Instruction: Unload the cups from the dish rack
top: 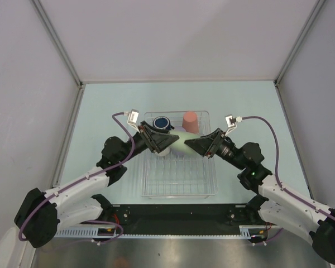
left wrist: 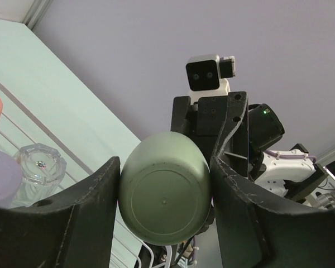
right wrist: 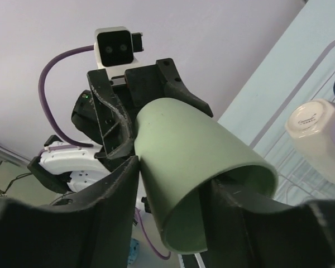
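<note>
Green cup (left wrist: 164, 204) in left pincer (left wrist: 166, 167), right pincer (right wrist: 173, 178)

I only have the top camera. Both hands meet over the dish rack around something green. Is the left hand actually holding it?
Observer: Yes. In the left wrist view, the left hand is shut on the green cup, with a finger pressed against each side near its base.
Operator: And the other one, where is it on the cup?
Observer: At the open end. The right hand has one finger outside the wall and the other apparently inside the mouth. I can't tell whether it has pinched shut.
</note>
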Tool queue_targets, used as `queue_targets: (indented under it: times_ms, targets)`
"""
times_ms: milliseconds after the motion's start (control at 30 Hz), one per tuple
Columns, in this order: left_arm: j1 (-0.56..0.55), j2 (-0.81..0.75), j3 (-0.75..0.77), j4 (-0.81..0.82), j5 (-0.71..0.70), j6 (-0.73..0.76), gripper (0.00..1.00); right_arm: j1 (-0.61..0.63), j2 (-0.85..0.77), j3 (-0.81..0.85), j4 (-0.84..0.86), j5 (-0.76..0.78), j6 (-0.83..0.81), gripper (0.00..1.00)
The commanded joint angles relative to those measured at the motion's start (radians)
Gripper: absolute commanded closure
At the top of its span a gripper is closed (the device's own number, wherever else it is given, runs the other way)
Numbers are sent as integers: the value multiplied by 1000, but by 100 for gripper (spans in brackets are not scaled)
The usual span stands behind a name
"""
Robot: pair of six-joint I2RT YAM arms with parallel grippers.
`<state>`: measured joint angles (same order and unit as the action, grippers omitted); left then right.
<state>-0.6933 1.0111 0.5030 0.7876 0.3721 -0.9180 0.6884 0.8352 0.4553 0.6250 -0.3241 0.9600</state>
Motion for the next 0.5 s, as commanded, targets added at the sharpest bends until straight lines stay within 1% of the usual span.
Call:
queue_targets:
  times_ms: [0, 33, 67, 100, 133, 167, 200, 233, 300, 333, 367, 400, 433, 467]
  targets:
    - [-2, 17, 11, 84, 42, -30, 99, 20, 5, 42, 13, -44, -23, 59]
    - [0, 21, 14, 82, 42, -30, 100, 22, 1, 43, -2, -38, -24, 70]
    - [-2, 24, 15, 82, 44, -28, 100, 22, -4, 43, -7, -33, -32, 73]
    - [-2, 24, 16, 84, 45, -30, 100, 22, -10, 45, -14, -33, -36, 74]
    - [-2, 24, 17, 82, 45, -28, 100, 23, -13, 48, -36, -23, -37, 59]
    - [0, 24, 19, 82, 44, -27, 100, 20, -16, 55, -53, -14, -44, 47]
    - [0, 24, 20, 69, 41, -24, 100, 22, -18, 59, -71, -7, -58, 42]
    - [0, 23, 28, 61, 41, -19, 100, 22, -28, 62, -91, -1, -64, 41]
    - [0, 20, 35, 33, 41, -7, 100, 22, -36, 60, -94, 3, -72, 50]
    - [-2, 23, 43, 29, 39, -4, 100, 22, -41, 60, -97, 5, -72, 63]
    - [-2, 24, 42, 25, 40, -2, 100, 20, -39, 62, -100, 5, -73, 70]
    - [0, 27, 43, 28, 42, -4, 100, 20, -38, 63, -100, 5, -73, 83]
    - [0, 29, 43, 27, 42, -5, 99, 17, -35, 65, -108, 2, -75, 100]
    - [0, 30, 42, 27, 39, -8, 100, 16, -35, 69, -116, 2, -75, 100]
